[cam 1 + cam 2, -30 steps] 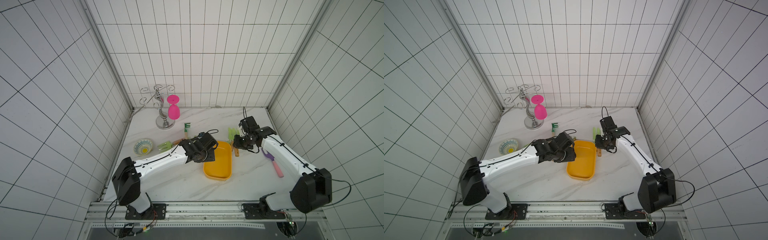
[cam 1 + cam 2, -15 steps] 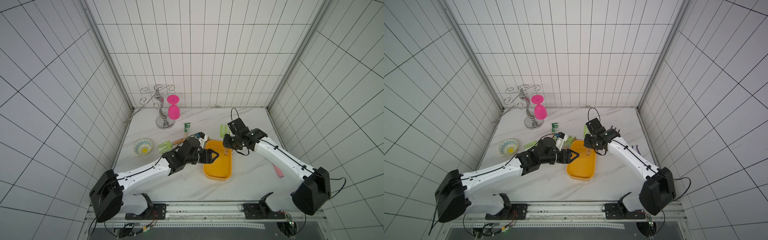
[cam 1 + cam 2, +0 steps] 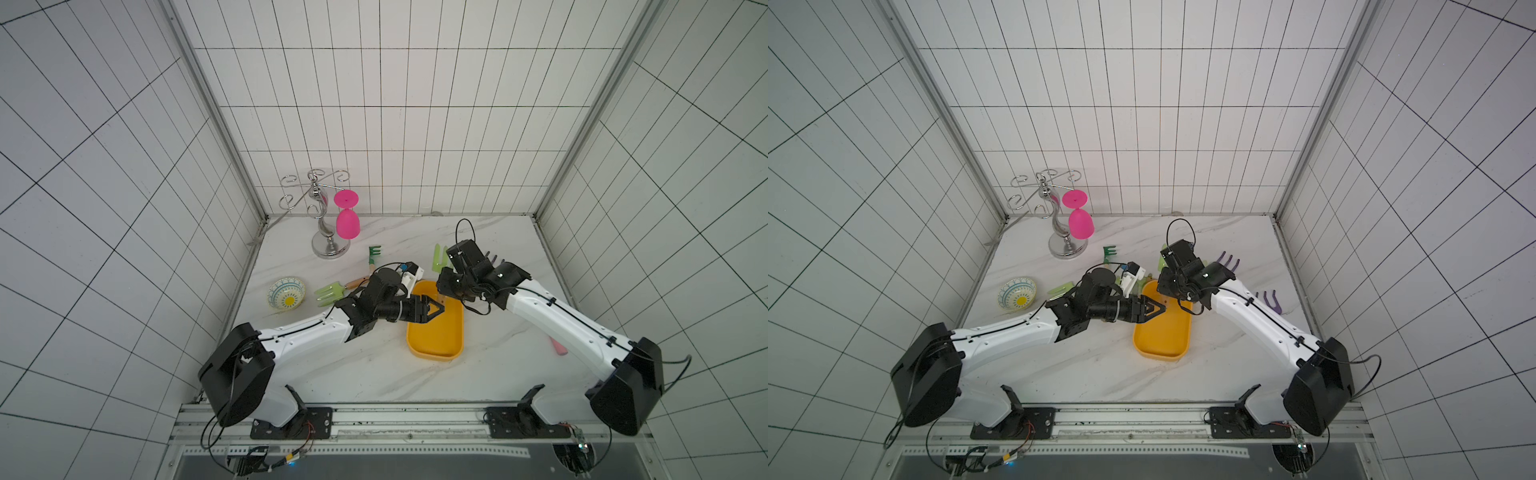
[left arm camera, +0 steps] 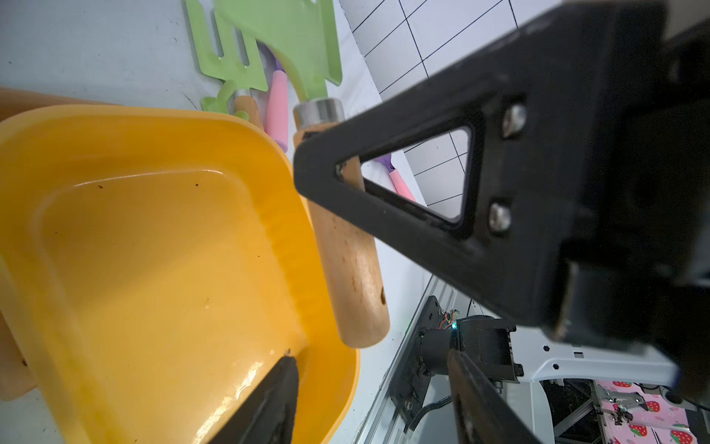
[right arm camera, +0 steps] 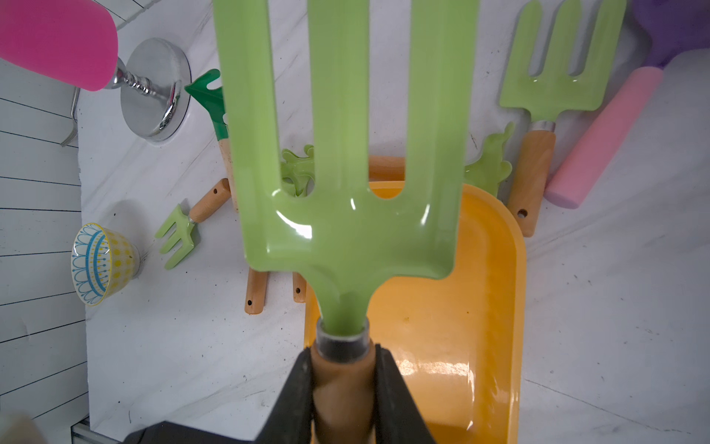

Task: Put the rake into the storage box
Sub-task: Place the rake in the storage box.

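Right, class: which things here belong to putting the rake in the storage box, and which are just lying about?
Job: light green rake held by right gripper; storage box.
Lying about: bowl; pink goblet; silver rack; dark green rake; purple fork.

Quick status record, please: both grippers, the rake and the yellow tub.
right gripper: shut on the wooden handle of the light green three-tined rake
rake position: in the air above the tub, not yet inside
storage box: shallow yellow-orange plastic tub, empty
left gripper: open, holding nothing, over the tub's far end
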`<state>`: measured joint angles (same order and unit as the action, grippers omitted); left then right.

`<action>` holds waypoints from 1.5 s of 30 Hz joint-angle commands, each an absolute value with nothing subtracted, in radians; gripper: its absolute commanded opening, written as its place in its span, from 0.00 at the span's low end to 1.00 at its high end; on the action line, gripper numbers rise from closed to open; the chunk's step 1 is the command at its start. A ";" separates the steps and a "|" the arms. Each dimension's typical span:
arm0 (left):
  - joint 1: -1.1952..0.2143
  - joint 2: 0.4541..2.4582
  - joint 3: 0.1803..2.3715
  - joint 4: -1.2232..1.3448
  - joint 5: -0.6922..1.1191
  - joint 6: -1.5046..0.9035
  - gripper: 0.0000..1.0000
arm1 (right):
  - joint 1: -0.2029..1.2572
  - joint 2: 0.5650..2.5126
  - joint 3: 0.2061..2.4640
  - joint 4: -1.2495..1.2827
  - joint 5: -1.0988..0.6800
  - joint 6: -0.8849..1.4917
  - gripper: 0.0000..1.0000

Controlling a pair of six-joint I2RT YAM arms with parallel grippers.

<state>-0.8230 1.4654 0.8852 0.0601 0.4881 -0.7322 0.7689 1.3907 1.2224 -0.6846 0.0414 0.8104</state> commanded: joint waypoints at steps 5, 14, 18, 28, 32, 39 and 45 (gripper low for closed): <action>-0.787 1.508 0.875 0.185 0.529 -0.720 0.61 | 0.799 1.359 1.220 -0.661 0.060 0.844 0.25; -0.775 1.558 0.888 0.203 0.582 -0.710 0.50 | 0.810 1.368 1.236 -0.667 0.012 0.842 0.25; -0.768 1.571 0.891 0.217 0.611 -0.721 0.46 | 0.812 1.367 1.240 -0.672 0.015 0.839 0.25; -0.745 1.569 0.856 0.273 0.677 -0.778 0.11 | 0.818 1.370 1.211 -0.686 -0.024 0.826 0.53; -0.746 1.566 0.787 0.387 0.703 -0.874 0.08 | 0.817 1.319 1.211 -0.728 0.067 0.774 0.85; -0.750 1.627 0.693 0.538 0.703 -0.961 0.08 | 0.776 1.213 1.224 -0.890 0.247 0.662 0.99; -0.779 1.707 0.681 0.628 0.707 -1.030 0.08 | 0.610 1.182 1.153 -0.988 0.223 0.621 0.99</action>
<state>-0.7601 1.6855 0.6907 0.5144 0.6960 -0.9871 0.6777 1.1870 1.2076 -0.8886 0.2031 0.6662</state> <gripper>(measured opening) 0.234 0.990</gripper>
